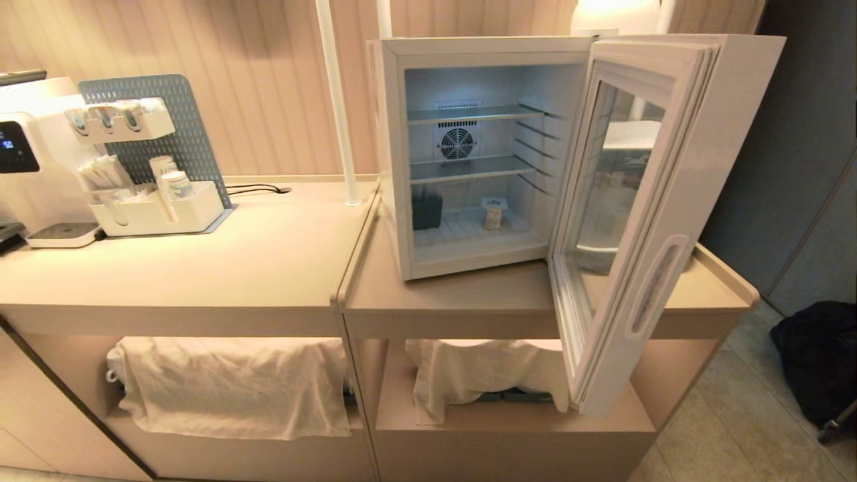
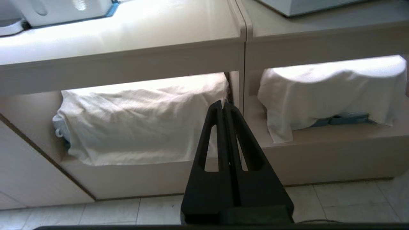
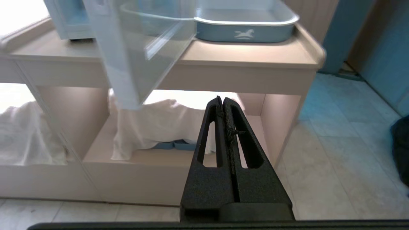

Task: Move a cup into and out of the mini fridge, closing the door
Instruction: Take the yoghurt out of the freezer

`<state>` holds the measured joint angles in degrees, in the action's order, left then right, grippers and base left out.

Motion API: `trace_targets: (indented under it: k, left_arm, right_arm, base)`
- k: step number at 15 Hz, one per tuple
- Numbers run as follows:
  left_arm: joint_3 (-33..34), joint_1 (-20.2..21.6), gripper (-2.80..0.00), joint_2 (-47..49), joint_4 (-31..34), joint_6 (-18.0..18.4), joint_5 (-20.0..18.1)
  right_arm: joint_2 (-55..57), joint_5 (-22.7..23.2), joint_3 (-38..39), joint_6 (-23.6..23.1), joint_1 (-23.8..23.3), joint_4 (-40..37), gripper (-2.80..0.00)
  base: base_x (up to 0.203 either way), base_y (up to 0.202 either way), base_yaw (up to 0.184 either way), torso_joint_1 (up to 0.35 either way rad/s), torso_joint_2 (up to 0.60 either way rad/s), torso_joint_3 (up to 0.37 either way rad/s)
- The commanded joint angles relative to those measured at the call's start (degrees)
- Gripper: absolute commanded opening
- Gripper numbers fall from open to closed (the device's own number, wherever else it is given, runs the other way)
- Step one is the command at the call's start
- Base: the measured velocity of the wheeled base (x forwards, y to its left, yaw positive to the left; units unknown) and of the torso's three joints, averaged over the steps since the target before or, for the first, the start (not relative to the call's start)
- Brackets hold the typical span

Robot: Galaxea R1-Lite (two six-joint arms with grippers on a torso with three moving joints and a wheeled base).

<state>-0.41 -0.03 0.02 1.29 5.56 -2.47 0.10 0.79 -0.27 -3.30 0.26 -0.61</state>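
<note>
Beige counter [image 1: 268, 268]; mini fridge [image 1: 392, 154] far right, door [image 1: 669, 221] swung wide for access. Cup [image 1: 493, 214] inside on floor (upright). Left gripper [image 2: 223, 107], right gripper [image 3: 223, 102] parked low, pinched closed, empty.

The print on the tiny white plastic cup [image 1: 493, 215] on the floor of the white boxy mini fridge [image 1: 392, 154] is too small to be read. A dark block [image 1: 426, 210] beside it cannot be identified. Whatever lies under the two white draped cloths [image 1: 231, 385] on the lower shelf is hidden, save blue edges. The white water dispenser [image 1: 20, 147] is cut off at the head view's left edge. The black bag [image 1: 817, 355] on the floor is cropped at the right.
</note>
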Motion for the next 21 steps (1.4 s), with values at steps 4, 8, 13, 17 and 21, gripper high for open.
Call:
trace_targets:
  k: [4, 8, 13, 17, 21]
  left_arm:
    - [-1.0, 0.0, -2.80, 0.5, 2.3, 0.1, 0.4]
    - [-1.0, -0.1, -2.80, 0.0, 2.2, 0.1, 0.3]
    - [-0.8, -0.1, -2.80, 0.0, 1.7, 0.0, 0.2]
    - [-0.7, 0.0, -2.80, 0.0, 1.6, 0.0, 0.2]
    - [-0.7, 0.0, -2.80, 0.0, 1.5, 0.0, 0.2]
  right_arm:
    - [0.0, 0.0, 0.1, 0.0, 0.1, -0.2, -2.80]
    - [0.0, 0.0, 0.1, 0.0, 0.1, -0.1, -2.80]
    - [0.0, 0.0, 0.1, 0.0, 0.1, -0.1, -2.80]
    - [0.0, -0.1, 0.2, 0.0, 0.1, 0.0, -2.80]
    - [0.0, 0.0, 0.2, 0.0, 0.1, 0.0, -2.80]
  base:
    - [-0.002, 0.150, -0.003, 0.004, 0.01, 0.003]
    - [0.000, 0.198, -0.002, 0.004, 0.00, 0.005]
    - [0.000, 0.192, 0.000, 0.002, 0.00, 0.003]
    - [0.000, 0.192, 0.001, 0.004, 0.00, 0.002]
    - [0.000, 0.194, 0.001, 0.004, 0.00, 0.007]
